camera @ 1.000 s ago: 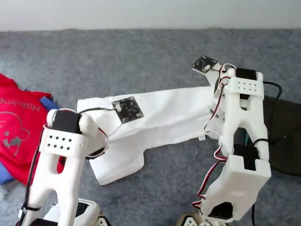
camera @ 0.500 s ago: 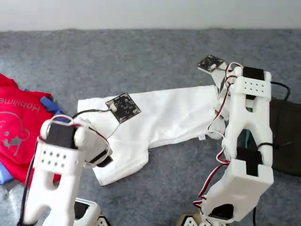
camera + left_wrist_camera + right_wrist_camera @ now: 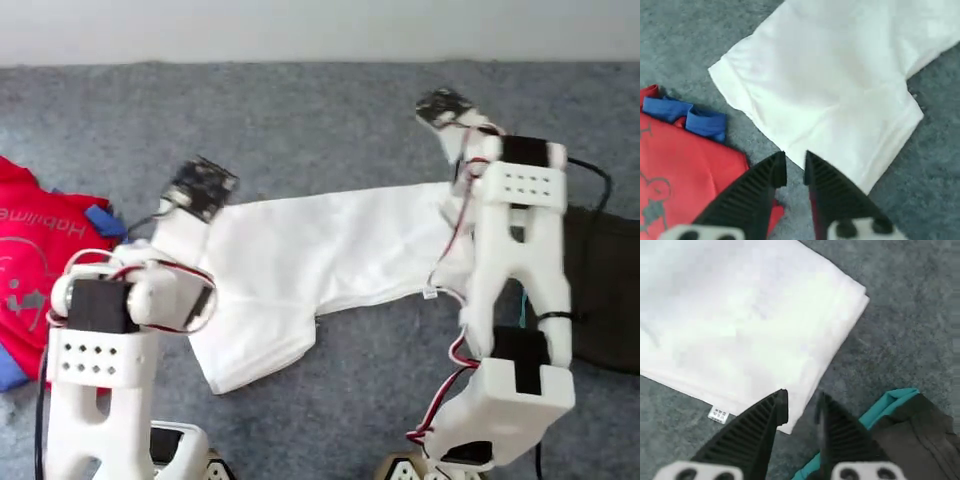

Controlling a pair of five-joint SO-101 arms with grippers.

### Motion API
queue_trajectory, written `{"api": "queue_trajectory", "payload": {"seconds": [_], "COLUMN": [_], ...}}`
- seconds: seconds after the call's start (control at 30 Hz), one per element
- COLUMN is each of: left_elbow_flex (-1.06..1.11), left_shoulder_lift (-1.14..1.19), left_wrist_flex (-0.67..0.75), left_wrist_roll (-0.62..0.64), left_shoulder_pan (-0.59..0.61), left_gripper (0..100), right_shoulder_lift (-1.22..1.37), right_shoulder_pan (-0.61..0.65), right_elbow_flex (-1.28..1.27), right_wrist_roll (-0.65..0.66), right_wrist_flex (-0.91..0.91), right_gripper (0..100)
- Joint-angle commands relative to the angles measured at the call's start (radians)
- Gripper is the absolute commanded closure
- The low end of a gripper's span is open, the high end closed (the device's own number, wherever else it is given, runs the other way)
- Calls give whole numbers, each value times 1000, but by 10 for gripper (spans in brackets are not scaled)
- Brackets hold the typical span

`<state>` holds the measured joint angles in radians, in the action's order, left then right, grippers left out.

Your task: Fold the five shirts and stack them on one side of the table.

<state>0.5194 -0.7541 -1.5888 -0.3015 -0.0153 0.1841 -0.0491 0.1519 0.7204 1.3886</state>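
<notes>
White shirt (image 3: 330, 250), partly folded into a long band across the middle of the grey table (image 3: 300, 110), one sleeve trailing toward the arm bases. Over the last second the left arm has risen a little and turned above the shirt's end nearest the red shirt (image 3: 40, 250). The left gripper (image 3: 795, 167) now hangs over that edge, jaws set to a narrow gap with nothing between them. The right arm has shifted only slightly. The right gripper (image 3: 802, 400) hovers at the opposite corner beside the small sewn label (image 3: 718, 414), also narrowly parted and empty. The cloth itself has barely moved. Judged from this, both tools have just let go of the cloth and are lifting away from it. A blue garment (image 3: 690, 117) lies tucked by the red shirt, and a dark garment with teal trim (image 3: 910, 430) waits at the right, so most of the task remains.
</notes>
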Motion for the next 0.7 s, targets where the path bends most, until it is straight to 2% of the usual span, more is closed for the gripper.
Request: {"api": "queue_trajectory", "payload": {"seconds": [0.0,0.2,0.43,0.6,0.67], "left_elbow_flex": [-15,-16,-5,33,35], "left_shoulder_lift": [-20,-20,-17,-17,-17], "left_wrist_flex": [23,26,40,95,104], "left_wrist_roll": [58,61,-31,-84,-104], "left_shoulder_pan": [101,407,692,832,876], "left_gripper": [986,986,985,985,984], "right_shoulder_lift": [-42,-36,-7,111,151], "right_shoulder_pan": [91,272,561,777,851], "right_elbow_flex": [35,34,29,32,37], "right_wrist_roll": [-18,-20,-63,-127,-150], "right_wrist_flex": [58,197,274,286,268], "right_gripper": [971,990,981,822,787]}}
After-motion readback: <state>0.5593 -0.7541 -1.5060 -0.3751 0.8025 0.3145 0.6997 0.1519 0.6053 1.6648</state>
